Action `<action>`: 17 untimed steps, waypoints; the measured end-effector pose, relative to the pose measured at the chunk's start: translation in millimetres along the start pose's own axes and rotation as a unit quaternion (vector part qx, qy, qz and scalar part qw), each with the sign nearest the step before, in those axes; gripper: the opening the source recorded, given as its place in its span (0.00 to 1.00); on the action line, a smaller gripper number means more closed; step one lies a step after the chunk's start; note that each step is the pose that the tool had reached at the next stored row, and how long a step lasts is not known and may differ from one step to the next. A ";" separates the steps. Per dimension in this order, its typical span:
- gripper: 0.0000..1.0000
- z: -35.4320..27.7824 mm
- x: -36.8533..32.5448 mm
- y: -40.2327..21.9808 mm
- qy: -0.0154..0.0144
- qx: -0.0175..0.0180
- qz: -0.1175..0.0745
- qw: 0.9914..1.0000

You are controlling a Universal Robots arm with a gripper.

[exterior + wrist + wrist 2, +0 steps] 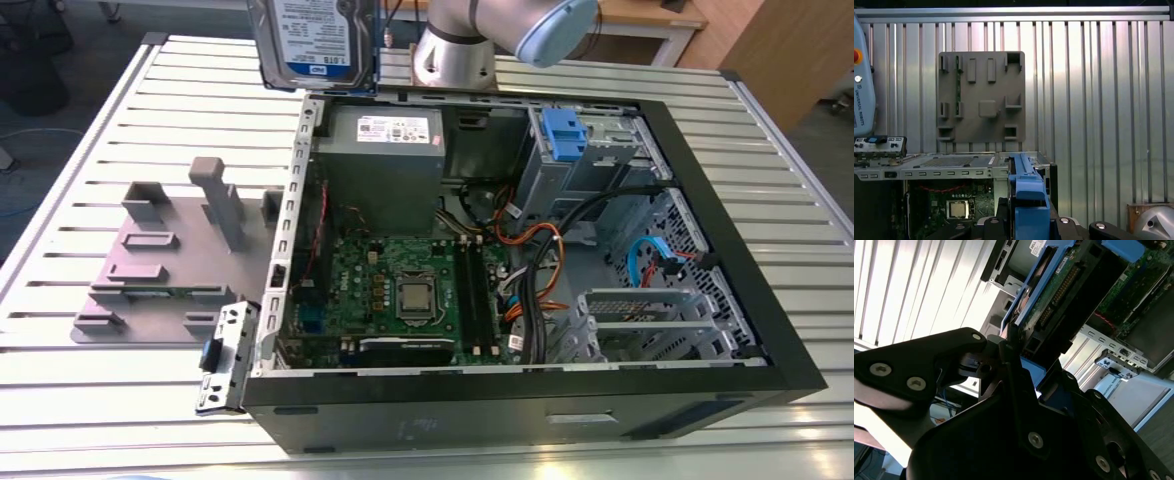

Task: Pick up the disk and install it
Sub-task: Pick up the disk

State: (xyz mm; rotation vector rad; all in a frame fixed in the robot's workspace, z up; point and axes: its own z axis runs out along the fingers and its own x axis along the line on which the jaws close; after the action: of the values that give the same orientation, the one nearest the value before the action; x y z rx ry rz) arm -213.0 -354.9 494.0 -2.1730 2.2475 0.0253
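Clamped by the pincer [1013, 365] near its connector end: the disk [315, 42], with the jaws pressed on both flat faces, as far as can be judged in the second wrist view. Hangs upright in the air above the far rim of the open computer case [747, 330], over the grey power box [380, 150], touching nothing on the table [120, 400]. Probably risky from here: gripped so near one end, could tilt or slide out in a quick swing. Could also knock the case rim, or catch the orange and black cables [534, 245] beside the drive cage with the blue clip [561, 135], if lowered crooked. With rails not lined up, could jam halfway in.
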 end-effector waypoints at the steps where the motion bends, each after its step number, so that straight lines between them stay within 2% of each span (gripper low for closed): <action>1: 0.36 0.0 0.0 -0.3 0.000 0.000 0.000 1.000; 17: 0.36 0.0 -0.2 -5.4 0.000 0.000 0.000 1.000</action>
State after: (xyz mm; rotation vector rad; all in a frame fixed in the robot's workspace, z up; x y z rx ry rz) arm -207.6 -354.9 493.9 -2.1729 2.2476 0.0252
